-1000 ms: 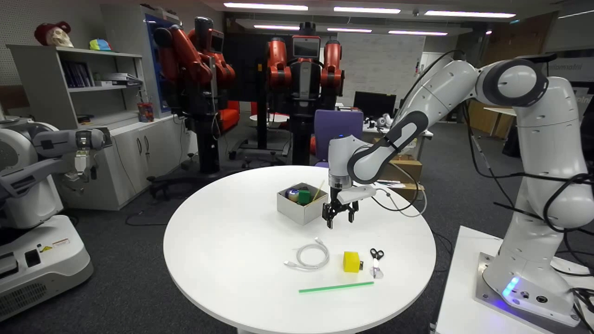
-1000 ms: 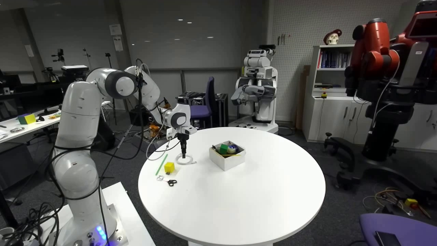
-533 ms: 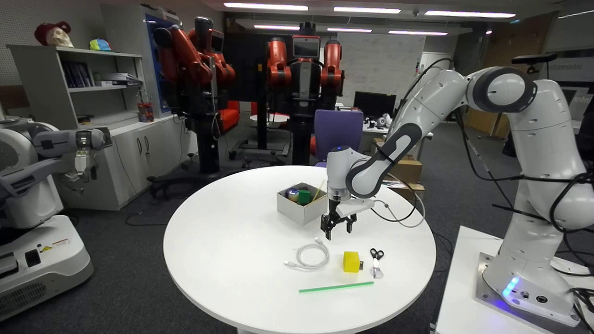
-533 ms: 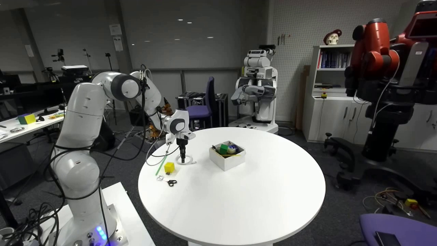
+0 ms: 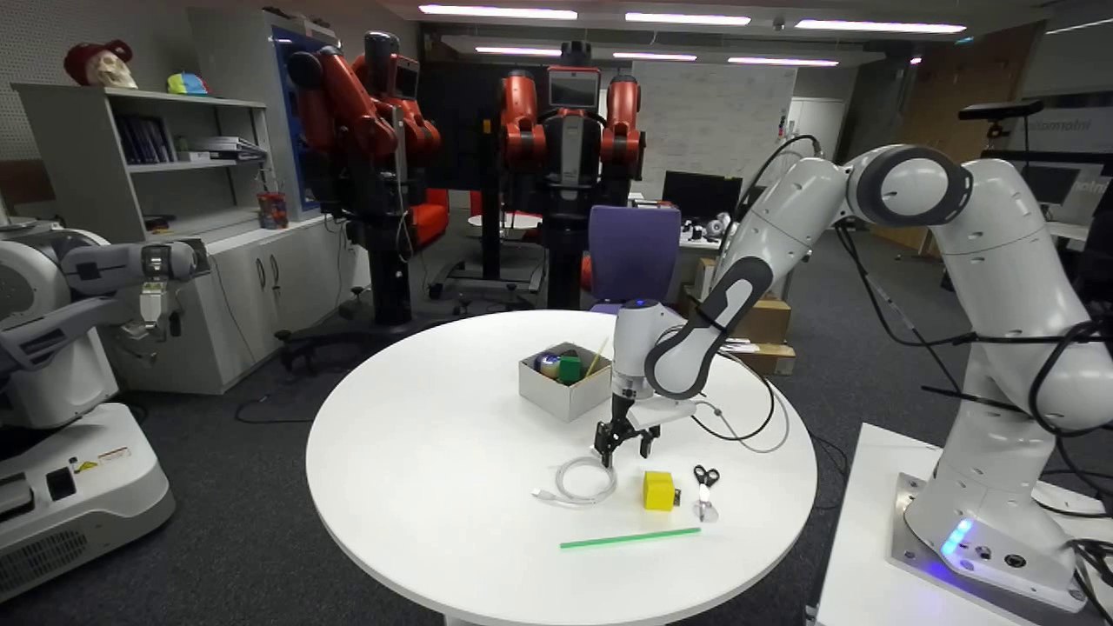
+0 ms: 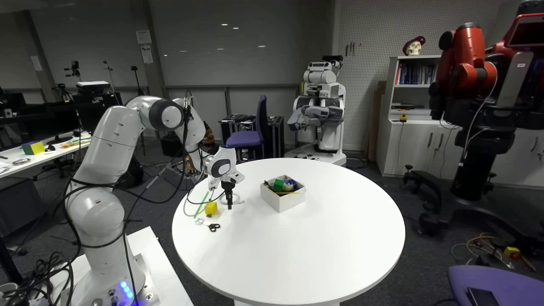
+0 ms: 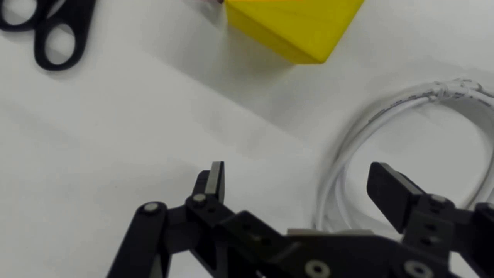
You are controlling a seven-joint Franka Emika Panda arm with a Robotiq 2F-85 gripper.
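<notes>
A black two-fingered gripper [image 7: 296, 170], fingers spread wide and nothing gripped, is held point-down close by a coiled white cable [image 7: 335, 172] on the round white tabletop [image 5: 452, 487]; whether contact is made cannot be told. The cable's ring is apparently kept neat by a small tie [image 7: 442, 90]. In an exterior view, a yellow cube [image 5: 658, 492] is seen to its right, steadied, it seems, by a flat face, with black-handled scissors [image 5: 704, 492] farther right and a slim green stick [image 5: 630, 538] laid nearer. At the far side, a green block [image 5: 569, 370] is contained by an open white cardboard box [image 5: 544, 393].
</notes>
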